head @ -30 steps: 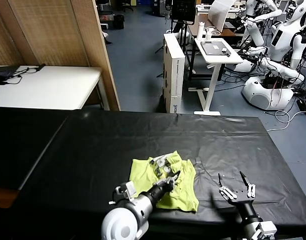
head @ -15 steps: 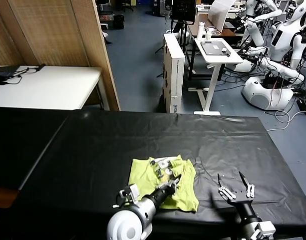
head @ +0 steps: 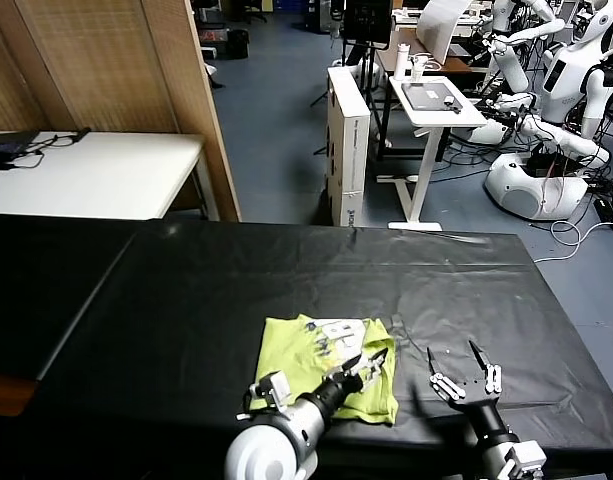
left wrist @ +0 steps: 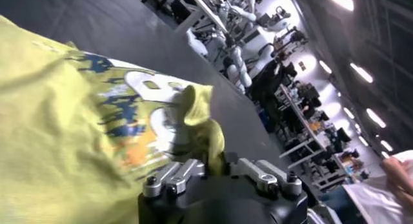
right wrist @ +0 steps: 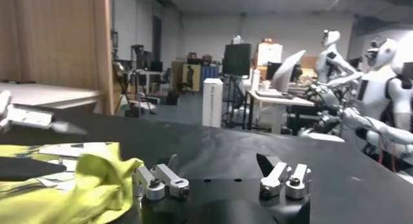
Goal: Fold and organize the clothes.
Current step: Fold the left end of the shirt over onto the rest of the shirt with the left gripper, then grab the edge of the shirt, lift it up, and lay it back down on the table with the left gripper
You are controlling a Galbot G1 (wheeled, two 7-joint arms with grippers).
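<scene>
Left gripper (head: 369, 362): we see its fingers spread apart over the near right part of the T-shirt (head: 296, 345), holding nothing; in the left wrist view a raised ridge of cloth (left wrist: 197, 119) stands directly ahead of the gripper, touching or just clear of it, we cannot tell which. From this gripper the bulk of the shirt lies toward 10 o'clock in the head view.

Right gripper (head: 464, 373): fingers wide apart, empty, hovering above the tabletop (head: 186, 290) at 3 o'clock from the shirt, near its right edge but apart from it. In the right wrist view the shirt's crumpled edge (right wrist: 97, 180) lies just beside this gripper's left-hand finger.

T-shirt: a yellow-green, partly folded bundle in the near middle of the black tabletop, white print (head: 331, 327) facing up along its far edge. We judge its long axis to run roughly 9 to 3 o'clock, across the robot's front.

Relation governing the next move: the left gripper is already above the cloth, so it is the nearer arm; the right gripper would have to travel toward 9 o'clock to reach the right edge. We judge the folding well advanced, with tidying left to do.
</scene>
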